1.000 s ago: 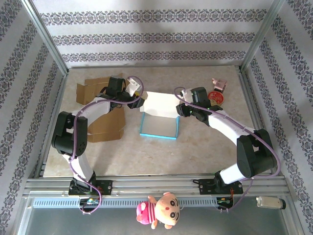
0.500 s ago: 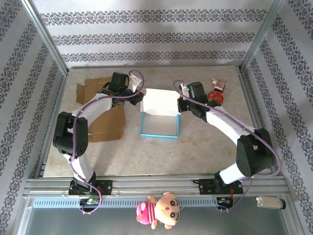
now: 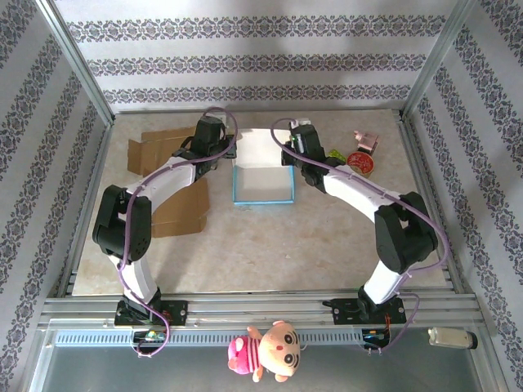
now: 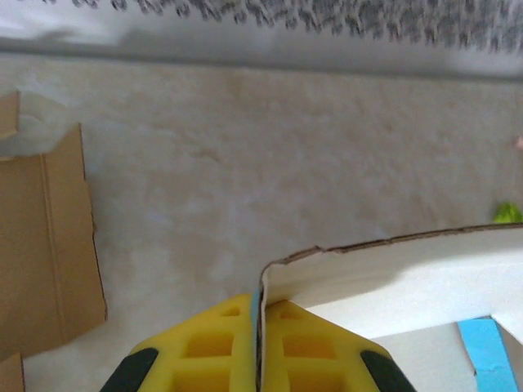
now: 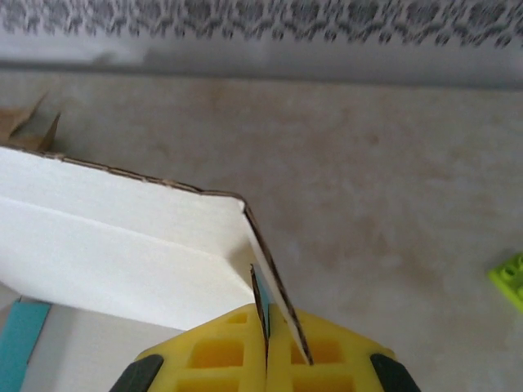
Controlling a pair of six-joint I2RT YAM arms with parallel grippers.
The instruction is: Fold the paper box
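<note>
The paper box, white inside with blue outer walls, stands open in the middle of the table, its white lid flap raised at the far side. My left gripper is shut on the box's far left corner. In the left wrist view the yellow fingers pinch the blue-and-white wall edge of the box. My right gripper is shut on the far right corner. Its yellow fingers clamp the edge of the raised lid flap in the right wrist view.
Flattened brown cardboard lies left of the box. A red round tin, a pink object and a green piece sit at the right. Metal frame posts border the table; a plush toy hangs at the front rail.
Both grippers closed onto the box's far corners and moved toward the far wall and each other. The box shifted away with them and its lid flap now stands steeper.
</note>
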